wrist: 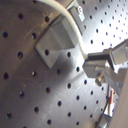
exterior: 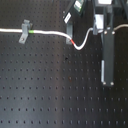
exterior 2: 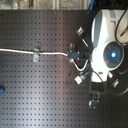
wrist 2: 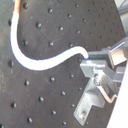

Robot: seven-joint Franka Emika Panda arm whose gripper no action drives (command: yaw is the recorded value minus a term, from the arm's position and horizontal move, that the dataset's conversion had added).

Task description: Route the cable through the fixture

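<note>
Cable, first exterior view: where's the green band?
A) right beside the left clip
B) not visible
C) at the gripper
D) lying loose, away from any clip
A. In the first exterior view the green band of the cable sits just to the right of the left clip; the red band lies by the next clip.

White cable, green, red bands

A black perforated bench, drilled with a regular grid of small holes, is seen filling both exterior views, while a pale cluttered strip is glimpsed along the second exterior view's top edge, and a soft sheen is cast across the board by diffuse light.
</note>
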